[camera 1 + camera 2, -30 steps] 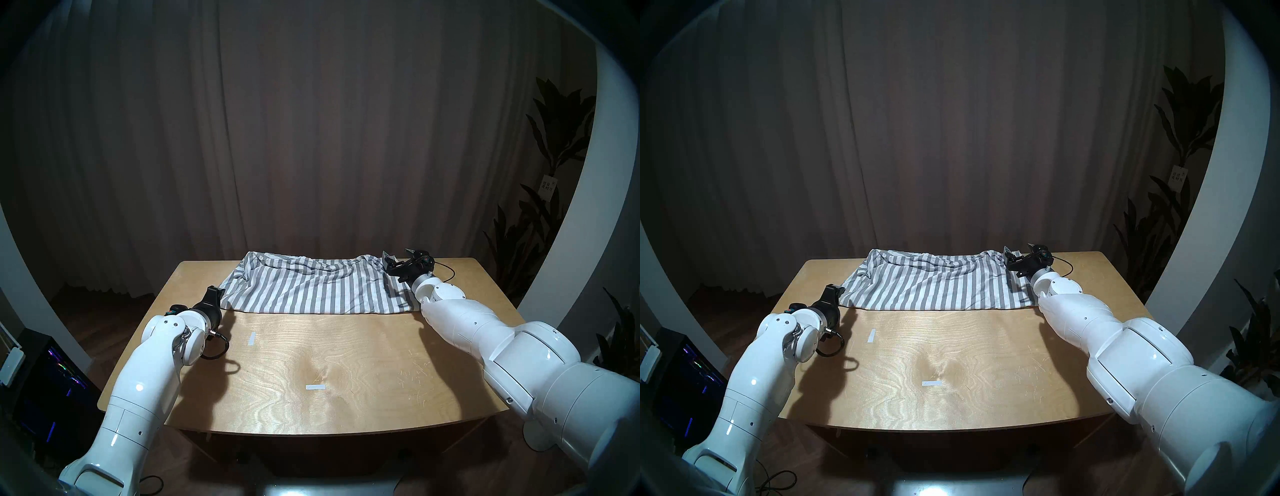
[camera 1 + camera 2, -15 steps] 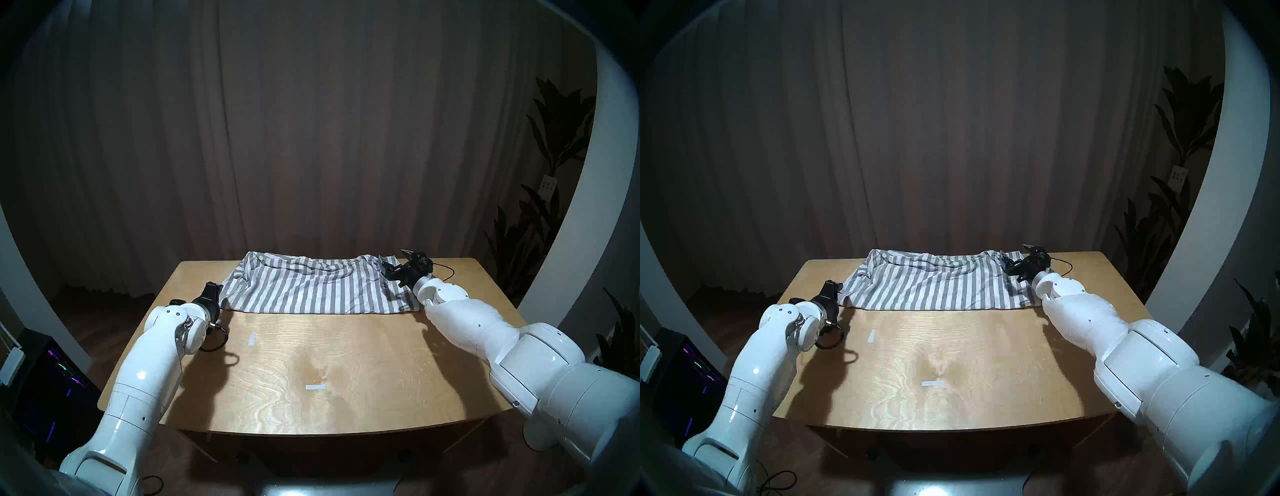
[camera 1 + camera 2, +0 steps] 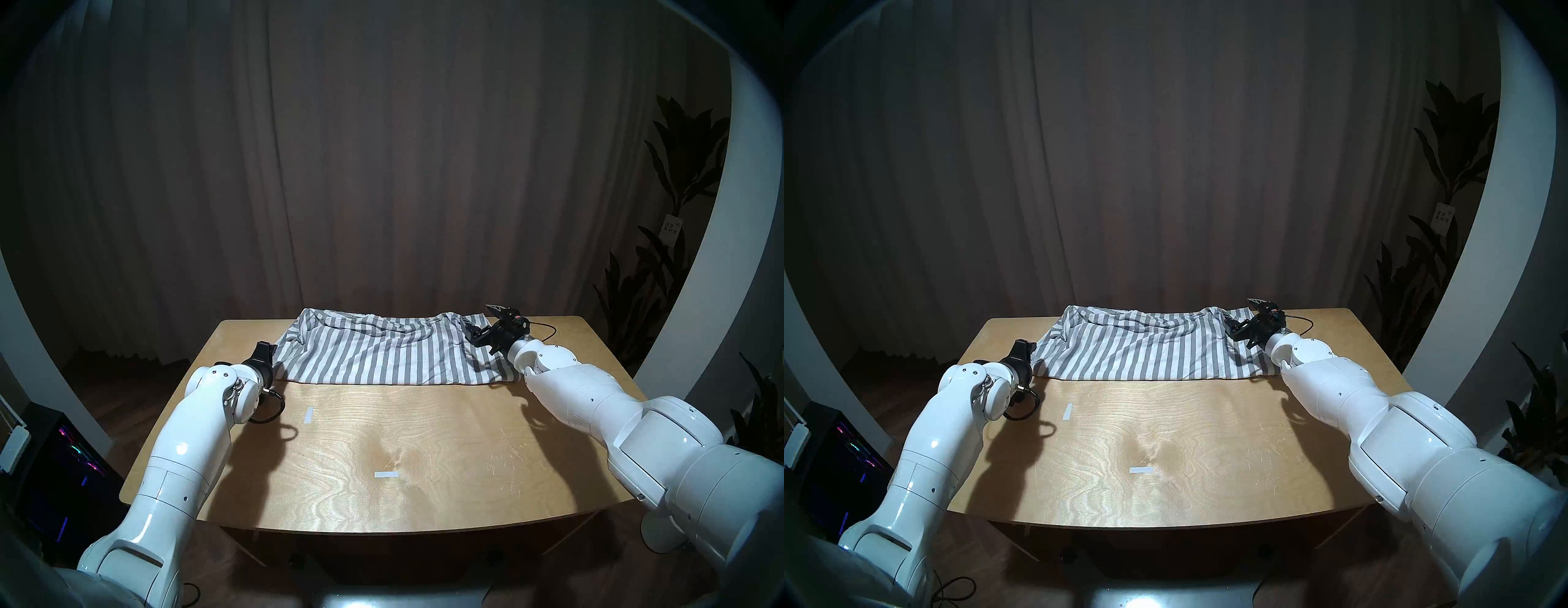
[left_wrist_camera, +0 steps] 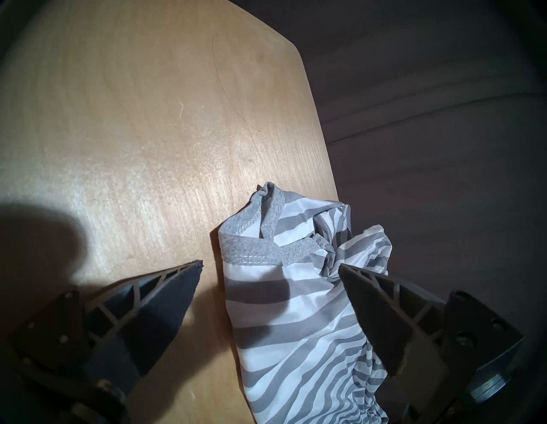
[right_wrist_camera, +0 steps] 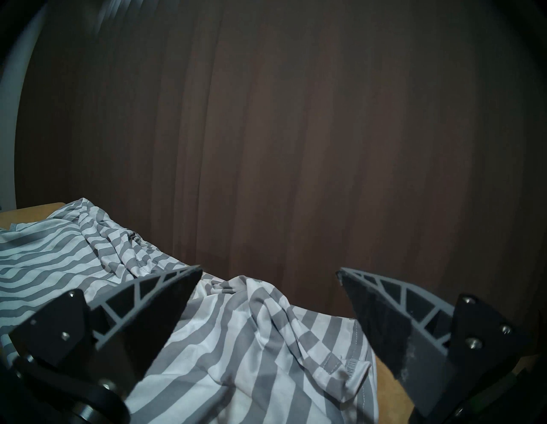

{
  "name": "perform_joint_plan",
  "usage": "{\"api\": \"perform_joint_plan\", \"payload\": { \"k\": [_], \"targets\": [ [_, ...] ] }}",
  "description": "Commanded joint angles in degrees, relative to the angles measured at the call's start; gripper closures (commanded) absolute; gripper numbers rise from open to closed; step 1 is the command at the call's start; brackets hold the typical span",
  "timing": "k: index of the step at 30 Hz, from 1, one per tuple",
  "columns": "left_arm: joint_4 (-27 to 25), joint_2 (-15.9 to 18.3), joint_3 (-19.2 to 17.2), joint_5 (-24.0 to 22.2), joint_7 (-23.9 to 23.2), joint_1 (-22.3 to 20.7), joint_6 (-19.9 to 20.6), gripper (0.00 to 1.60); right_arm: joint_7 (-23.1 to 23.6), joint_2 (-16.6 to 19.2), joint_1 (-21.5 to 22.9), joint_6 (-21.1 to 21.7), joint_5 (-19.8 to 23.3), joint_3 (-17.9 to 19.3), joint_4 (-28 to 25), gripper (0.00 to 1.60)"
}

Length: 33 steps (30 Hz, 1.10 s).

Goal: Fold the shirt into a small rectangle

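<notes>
The shirt (image 3: 390, 352) lies on the far half of my bench (image 3: 424, 446), its long axis running side to side across my view, stripes running toward and away from me. The near edge is a fairly straight line; the far edge is bunched into ridges and folds along the bench's back rim. The neck end points to my left: in my left wrist view the grey ribbed neckband (image 4: 251, 251) sits crumpled at that end, close to the bench's far edge.

My left gripper (image 3: 265, 349) is at the shirt's left end, jaws wide open and holding nothing. From the wrist, one finger (image 4: 165, 299) is over bare wood and the other over the striped cloth, so the neck end lies between them. Whether either tip touches the cloth I cannot tell.

My right gripper (image 3: 483, 325) is at the shirt's far right corner, pointing about level, jaws also wide open and empty. In its wrist view a stitched hem corner (image 5: 352, 367) lies between the fingers, rumpled, with the dark curtain (image 5: 296, 133) behind.

The near half of the bench carries only two short strips of pale tape (image 3: 386, 474), one near the middle and one toward my left. A black cable (image 3: 547, 331) loops over the wood beside my left wrist. A plant (image 3: 674, 212) stands off to the right, well away.

The cloth is thin and soft, with even grey and white stripes. The bench is pale plywood with wavy grain, scratched on the right.
</notes>
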Motion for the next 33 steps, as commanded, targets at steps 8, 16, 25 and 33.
{"api": "perform_joint_plan", "payload": {
  "k": [8, 16, 25, 33],
  "targets": [
    [4.1, -1.5, 1.1, -0.1, -0.1, -4.3, 0.9, 0.0, 2.3, 2.0, 0.6, -1.2, -1.2, -0.5, -3.9, 0.0],
    [6.8, -2.1, 1.8, -0.1, -0.2, -5.8, 1.4, 0.0, 3.7, 2.9, 0.4, -1.4, -2.2, -0.6, -5.5, 0.0],
    [9.4, -2.6, 2.3, 0.0, -0.3, -7.6, 1.9, 0.0, 5.0, 3.8, 0.0, -1.5, -3.1, -0.5, -7.4, 0.0],
    [12.0, -3.0, 2.8, 0.0, -0.5, -8.9, 2.3, 0.27, 6.3, 4.5, -0.5, -1.6, -3.7, -0.4, -9.2, 0.0]
  ]
}}
